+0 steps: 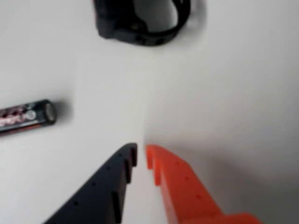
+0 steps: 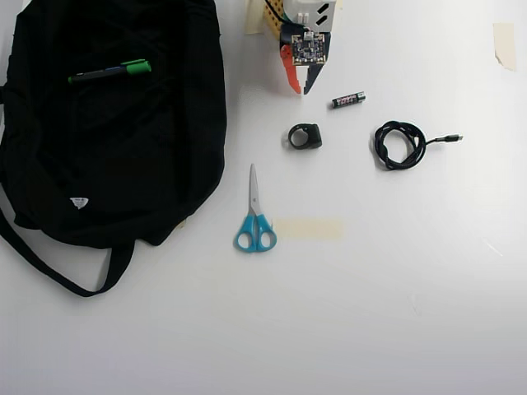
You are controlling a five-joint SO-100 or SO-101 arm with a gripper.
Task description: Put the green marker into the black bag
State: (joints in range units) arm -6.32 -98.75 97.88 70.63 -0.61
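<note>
One risk above all: we see the green marker [image 2: 109, 72] lying on top of the black bag [image 2: 156, 164], not clearly inside it; we cannot tell whether it sits in an opening or merely on the fabric; a nudge to the soft cloth could roll it off.
Second risk: we judge a wrong pick possible; the battery [image 2: 348, 99] is black, slim and just beside the gripper [image 2: 300, 88], while the marker is well apart.
Gripper state: the orange and black jaws stand nearly together with a thin gap in the wrist view, nothing between them [image 1: 140, 154]; we call it closed and empty.
Marker relative to gripper: far to the left in the overhead view, at roughly the same height in the picture; out of the wrist view altogether.
Clutter near the gripper: a small black ring-shaped object [image 2: 305, 136] just below it, scissors [image 2: 254, 216] lower down, a coiled cable [image 2: 400, 144] to the right; the first two could be knocked in a sweep toward the bag.
</note>
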